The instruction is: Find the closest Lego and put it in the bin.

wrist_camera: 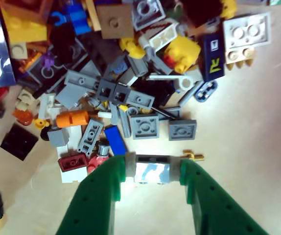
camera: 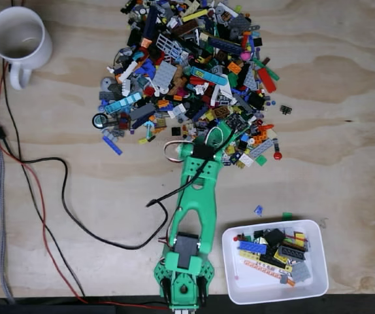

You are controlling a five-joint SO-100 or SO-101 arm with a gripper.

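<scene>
Green tool fingers stand partly apart, both touching a pale marbled Lego piece at the pile's near edge on the plywood worktop; the white bin sits well apart beside the arm's base.

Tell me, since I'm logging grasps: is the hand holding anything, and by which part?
In the wrist view the hand brackets a pale blue-and-white brick, one finger at each short end. It is most likely gripped between them.
</scene>
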